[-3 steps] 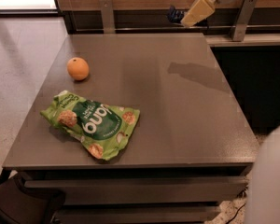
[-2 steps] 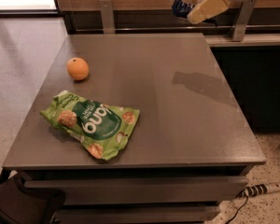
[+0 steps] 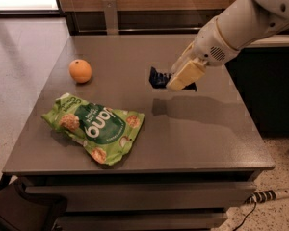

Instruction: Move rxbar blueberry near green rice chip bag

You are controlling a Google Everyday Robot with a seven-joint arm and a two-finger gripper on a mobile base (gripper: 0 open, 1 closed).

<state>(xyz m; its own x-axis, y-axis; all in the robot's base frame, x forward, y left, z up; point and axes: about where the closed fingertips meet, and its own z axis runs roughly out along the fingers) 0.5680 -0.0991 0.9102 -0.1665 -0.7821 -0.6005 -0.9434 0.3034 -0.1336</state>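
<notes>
**Grey surface, bar in the jaws**

Grey surface fills your view, with a wood-panelled wall behind it and pale floor to the left. Your white arm reaches in from the upper right. The green rice chip bag lies crinkled at the front left, and an orange sits behind it, apart from the bag. Your gripper hangs over the middle of the surface, to the right of both. Its jaws are closed on the rxbar blueberry, whose dark wrapper sticks out either side of the cream finger. The bar is clear of the surface and well apart from the bag, and you can see a shadow beneath it.
</notes>
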